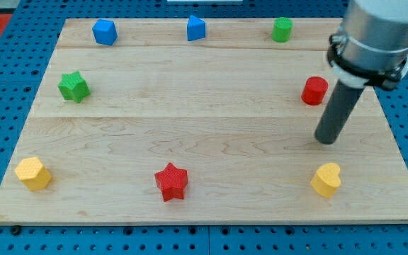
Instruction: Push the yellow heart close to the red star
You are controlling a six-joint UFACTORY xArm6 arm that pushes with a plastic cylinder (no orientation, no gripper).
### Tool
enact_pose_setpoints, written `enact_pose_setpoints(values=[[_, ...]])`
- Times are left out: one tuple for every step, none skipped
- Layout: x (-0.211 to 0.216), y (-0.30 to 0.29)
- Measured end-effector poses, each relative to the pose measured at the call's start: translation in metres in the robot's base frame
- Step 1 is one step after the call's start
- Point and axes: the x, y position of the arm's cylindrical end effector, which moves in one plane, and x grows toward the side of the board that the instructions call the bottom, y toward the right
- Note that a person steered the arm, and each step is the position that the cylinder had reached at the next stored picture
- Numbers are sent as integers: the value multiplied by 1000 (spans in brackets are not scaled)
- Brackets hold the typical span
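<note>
A yellow heart lies near the view's bottom right of the wooden board. A red star lies at the bottom middle, far to the heart's left. My tip stands just above the heart in the view, a short gap apart, and below the red cylinder. The rod rises up and to the right from the tip.
A second yellow block sits at the bottom left. A green star is at the left. Two blue blocks and a green cylinder line the top edge. The board rests on a blue pegboard.
</note>
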Motion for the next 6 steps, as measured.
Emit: enact_pose_setpoints(values=[[36,50],[113,56],[95,6],[54,-41],[73,-94],[74,-56]])
